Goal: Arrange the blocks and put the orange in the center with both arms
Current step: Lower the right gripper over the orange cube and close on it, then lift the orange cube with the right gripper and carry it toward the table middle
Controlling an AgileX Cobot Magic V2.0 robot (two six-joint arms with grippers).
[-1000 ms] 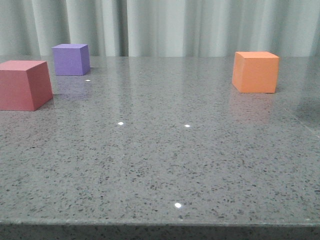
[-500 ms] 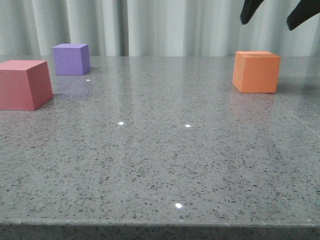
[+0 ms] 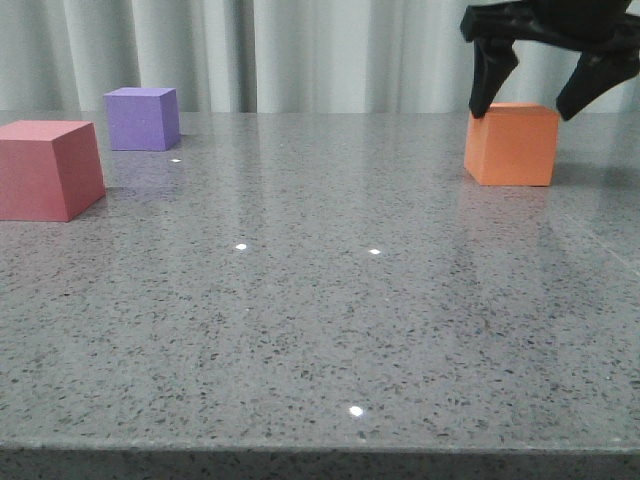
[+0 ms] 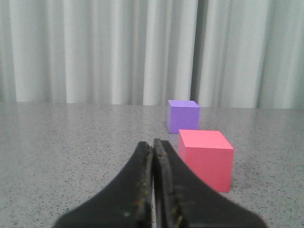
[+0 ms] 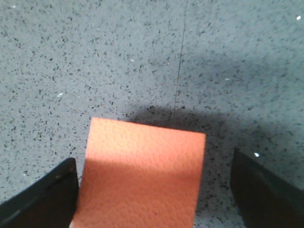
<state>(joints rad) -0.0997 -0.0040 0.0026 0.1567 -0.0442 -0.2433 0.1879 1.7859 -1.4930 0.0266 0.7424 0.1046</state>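
The orange cube (image 3: 512,145) sits on the grey table at the far right; it also shows in the right wrist view (image 5: 142,175). My right gripper (image 3: 530,100) hangs open just above it, one finger at each side of its top, with a gap on the right side (image 5: 152,190). The red-pink cube (image 3: 48,168) sits at the left edge, the purple cube (image 3: 143,118) behind it. In the left wrist view the red-pink cube (image 4: 205,159) and purple cube (image 4: 183,116) lie ahead and to the right of my left gripper (image 4: 153,147), which is shut and empty.
The speckled grey table (image 3: 320,300) runs to a front edge near the camera. A pale pleated curtain (image 3: 320,50) closes off the back. A thin seam in the tabletop (image 5: 179,71) runs past the orange cube.
My right gripper has come down from the top of the front view to straddle the top of the orange cube. The cubes have not moved.
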